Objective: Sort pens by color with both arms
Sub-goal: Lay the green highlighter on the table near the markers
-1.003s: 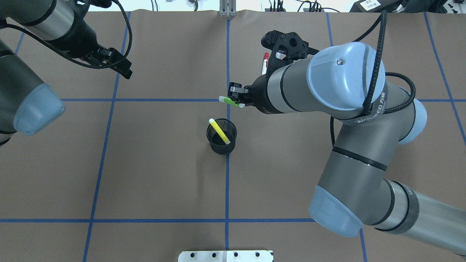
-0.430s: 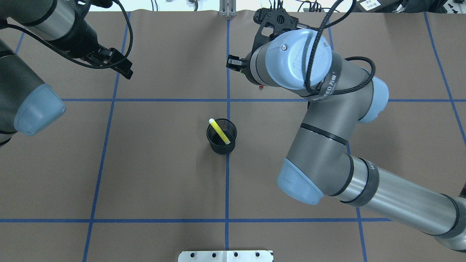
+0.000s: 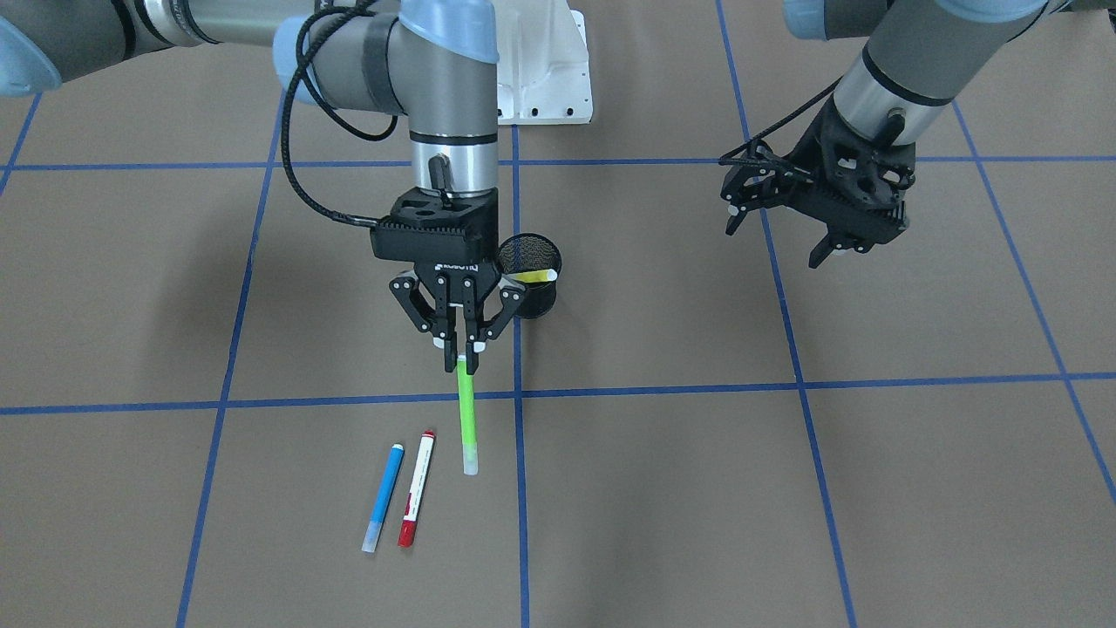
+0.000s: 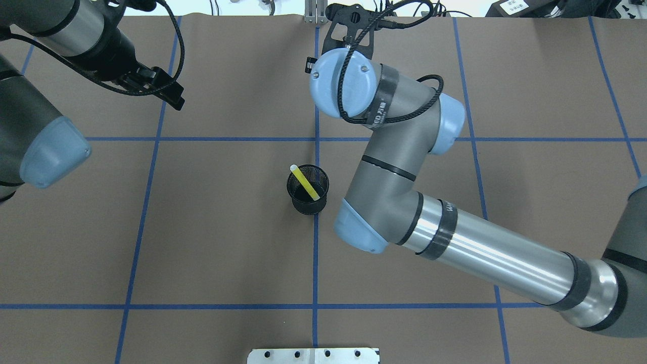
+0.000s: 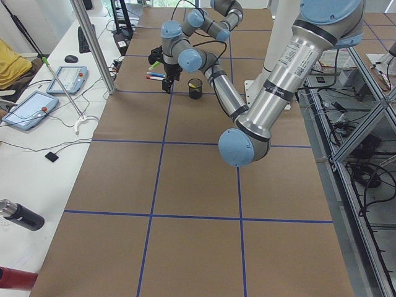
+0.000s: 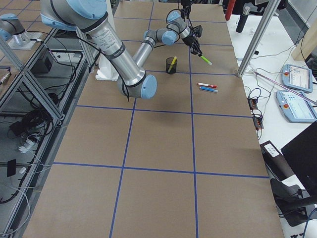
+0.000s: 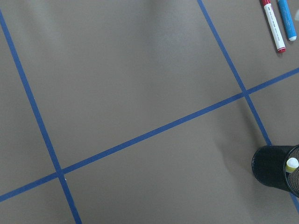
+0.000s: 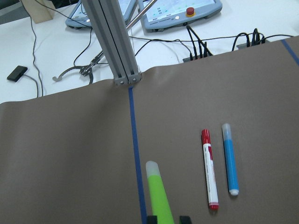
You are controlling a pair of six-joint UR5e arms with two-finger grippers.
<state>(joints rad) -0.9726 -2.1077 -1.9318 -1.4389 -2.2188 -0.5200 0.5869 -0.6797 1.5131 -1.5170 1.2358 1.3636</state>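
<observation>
Progress: swinging the green pen, clenched in the right jaws, from the cup out over the table beside the red pen and blue pen, nearing set-down, keeping left jaws released.

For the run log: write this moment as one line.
right gripper: shut on green pen | left gripper: open, empty | red pen, blue pen: lying side by side | yellow pen: in mesh cup

bright even overhead light, soft faint shadows, sharp focus, no glare.
</observation>
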